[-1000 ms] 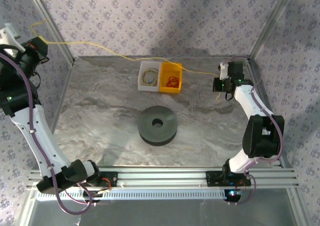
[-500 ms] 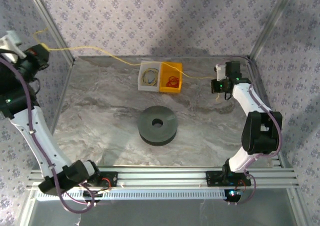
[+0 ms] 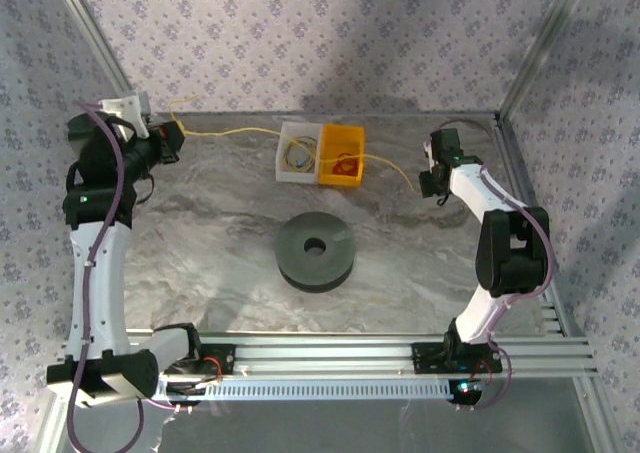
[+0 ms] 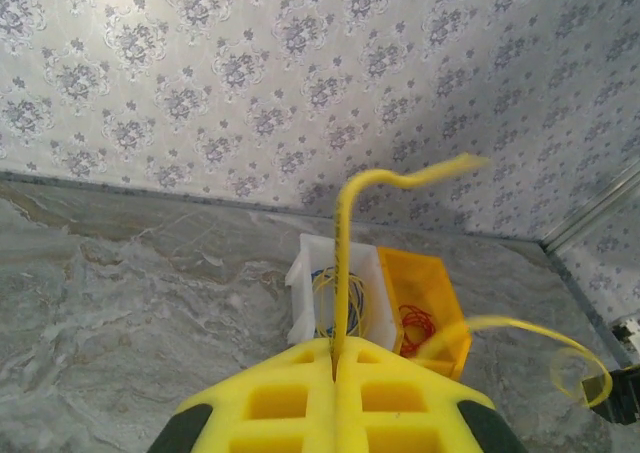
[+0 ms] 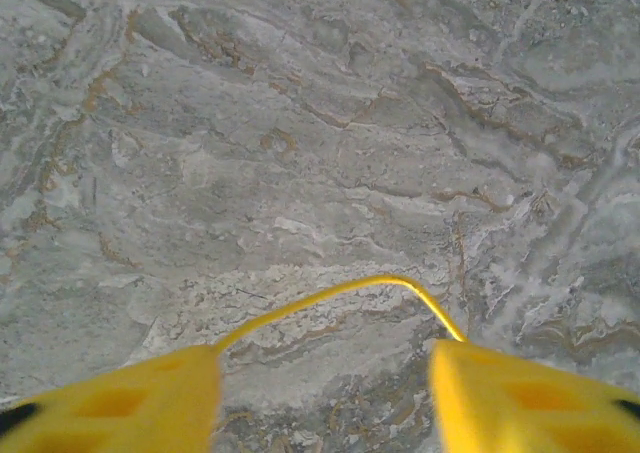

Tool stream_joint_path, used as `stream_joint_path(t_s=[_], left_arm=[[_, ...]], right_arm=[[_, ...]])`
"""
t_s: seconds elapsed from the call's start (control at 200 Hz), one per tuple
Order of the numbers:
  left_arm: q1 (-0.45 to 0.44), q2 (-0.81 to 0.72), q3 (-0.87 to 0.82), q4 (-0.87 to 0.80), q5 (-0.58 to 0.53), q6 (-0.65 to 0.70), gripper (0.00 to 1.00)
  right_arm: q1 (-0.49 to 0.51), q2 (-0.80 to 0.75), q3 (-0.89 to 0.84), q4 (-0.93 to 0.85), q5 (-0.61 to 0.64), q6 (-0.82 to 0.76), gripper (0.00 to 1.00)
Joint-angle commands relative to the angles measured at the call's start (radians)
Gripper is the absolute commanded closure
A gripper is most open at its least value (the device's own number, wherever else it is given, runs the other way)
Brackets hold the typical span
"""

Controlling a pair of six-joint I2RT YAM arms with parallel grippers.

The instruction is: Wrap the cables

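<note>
The cable is a thin yellow cord. It runs from my left gripper over the two bins to my right gripper. In the left wrist view the yellow fingers are shut on the cable, and its free end curls up and to the right. In the right wrist view my right gripper is open, and the cable arcs loosely from one fingertip to the other above the marble. The dark grey spool lies flat mid-table, apart from both grippers.
A white bin with coiled wires and a yellow bin with a red coil stand side by side behind the spool; the cable crosses over them. Patterned walls and metal frame posts close in the table at the back and sides.
My left arm swung in from the far left wall toward the table's back left, carrying the cable. My right gripper opened and let go of the cable, which now sags lower.
</note>
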Motion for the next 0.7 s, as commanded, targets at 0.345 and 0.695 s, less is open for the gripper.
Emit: stream_joint_path(t_s=[0.345,0.695], left_arm=[[-0.093,0.004,0.01,0.085,-0.2,0.036,1.0],[-0.102,-0.004,0.001,0.066,-0.22,0.05,1.0]], right_arm=[[0.147,-0.297,0.245,-0.165,-0.354,-0.05,0.07],[0.636,-0.084,0.599,0.018,-0.321,-0.214,0.14]])
